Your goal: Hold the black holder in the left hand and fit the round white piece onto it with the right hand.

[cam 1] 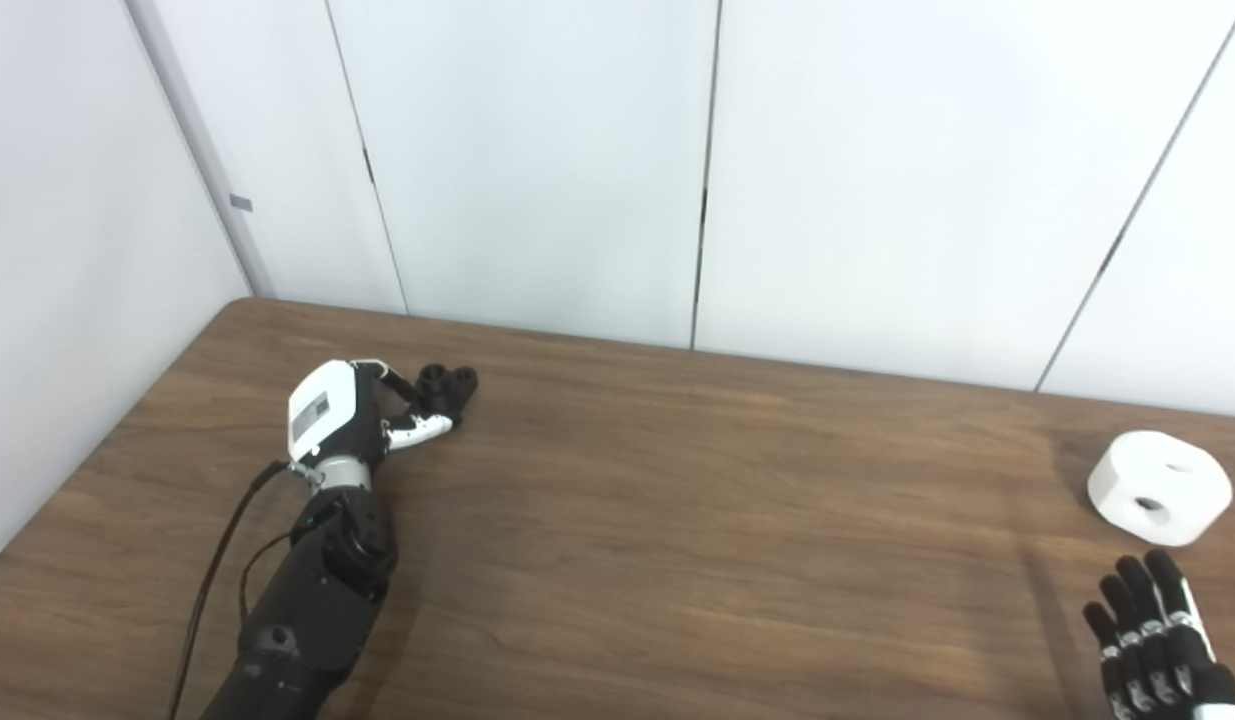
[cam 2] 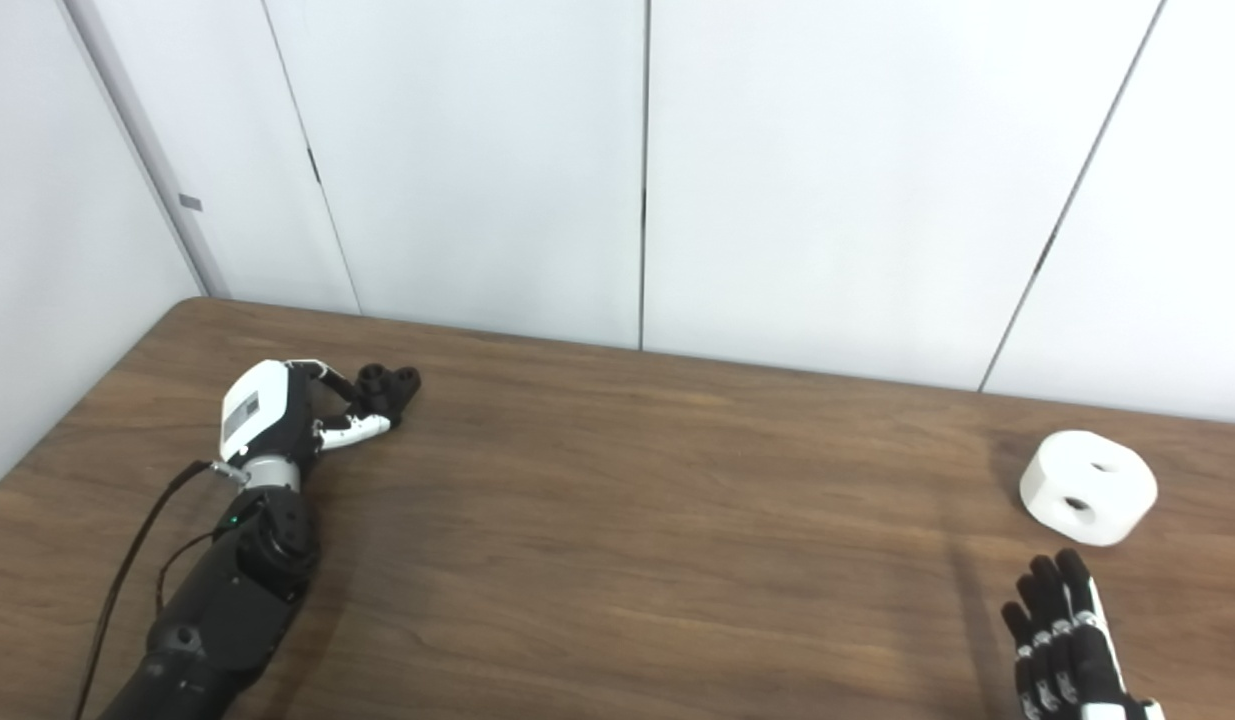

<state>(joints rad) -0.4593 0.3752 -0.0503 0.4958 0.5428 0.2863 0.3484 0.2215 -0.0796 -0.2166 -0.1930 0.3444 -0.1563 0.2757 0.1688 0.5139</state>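
Left hand (cam 1: 352, 415) at the black holder (cam 1: 447, 388), fingers curled about its near side — whether the grip has closed cannot be told, so seat it firmly before lifting. Right hand (cam 1: 1157, 630), fingers apart and empty, sits just short of the round white piece (cam 1: 1159, 487), which lies flat on the counter (cam 1: 677, 520) beyond its fingertips, two holes up — likely the mating features to align.

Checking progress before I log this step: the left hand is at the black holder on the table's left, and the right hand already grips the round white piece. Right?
Not quite. The right hand is open, short of the round white piece, which lies alone on the table, as the right eye view shows. The left hand is at the black holder.
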